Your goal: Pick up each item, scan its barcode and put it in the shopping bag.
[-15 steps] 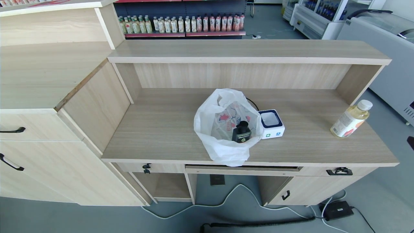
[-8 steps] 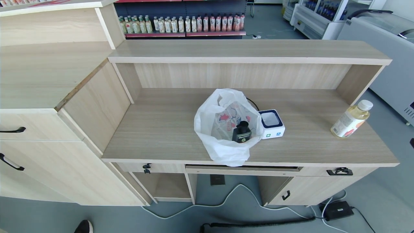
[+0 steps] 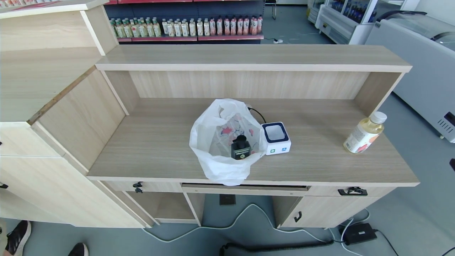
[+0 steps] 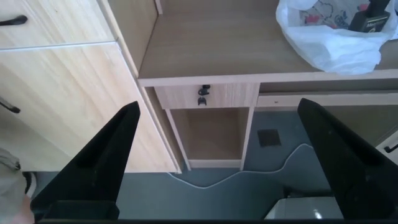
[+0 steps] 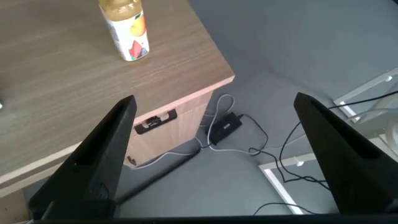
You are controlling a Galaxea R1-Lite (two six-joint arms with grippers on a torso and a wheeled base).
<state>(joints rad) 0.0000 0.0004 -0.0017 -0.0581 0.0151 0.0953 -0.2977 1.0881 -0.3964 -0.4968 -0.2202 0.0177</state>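
Observation:
A white shopping bag [image 3: 225, 142] stands open at the middle of the wooden counter [image 3: 320, 160], with a black bottle [image 3: 240, 149] and a printed packet inside. A white barcode scanner [image 3: 276, 138] touches the bag's right side. A yellow juice bottle [image 3: 364, 133] stands upright near the counter's right end. My left gripper [image 4: 219, 107] is open off the counter's front left, over the floor, with the bag [image 4: 329, 43] ahead. My right gripper [image 5: 214, 101] is open and empty off the counter's right corner, the juice bottle [image 5: 126, 28] beyond it.
A raised shelf [image 3: 249, 57] runs along the back of the counter and a tall cabinet [image 3: 42, 106] stands at its left. Cables [image 3: 249, 213] and a power brick [image 3: 358, 233] lie on the floor. A person's shoes [image 3: 16, 236] are at the lower left. A freezer [image 3: 419, 53] stands at the right.
The head camera has shifted, so the whole scene sits farther left. A person's shoes have come into the lower left corner. The bag, scanner and bottle have not moved.

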